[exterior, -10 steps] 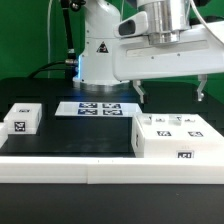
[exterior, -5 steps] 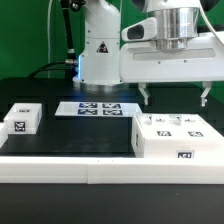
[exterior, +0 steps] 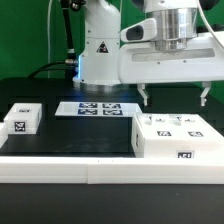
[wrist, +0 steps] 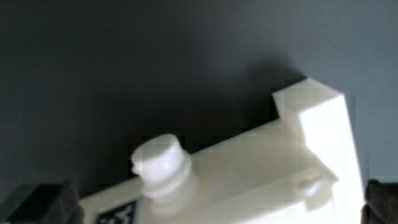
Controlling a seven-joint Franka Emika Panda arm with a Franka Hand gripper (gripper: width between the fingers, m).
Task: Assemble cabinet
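Observation:
The large white cabinet box (exterior: 178, 137) with black-and-white tags lies on the black table at the exterior view's right. My gripper (exterior: 174, 100) hangs just above it, open wide and empty, one dark finger (exterior: 145, 96) over each end of the box. In the wrist view a white cabinet part (wrist: 249, 165) with a rounded peg (wrist: 160, 160) and a raised corner lies between the fingers (wrist: 39, 203) of the gripper (wrist: 210, 205); whether they touch it I cannot tell. The small tagged block (exterior: 22, 118) sits at the exterior view's left.
The marker board (exterior: 97, 108) lies flat at the middle back. The white robot base (exterior: 100, 45) with a triangle sticker stands behind it. A long white rail (exterior: 100, 170) runs along the table's front edge.
The gripper moved slightly toward the exterior view's right and down, already over the cabinet box, then stayed still. Its fingers have stayed open.

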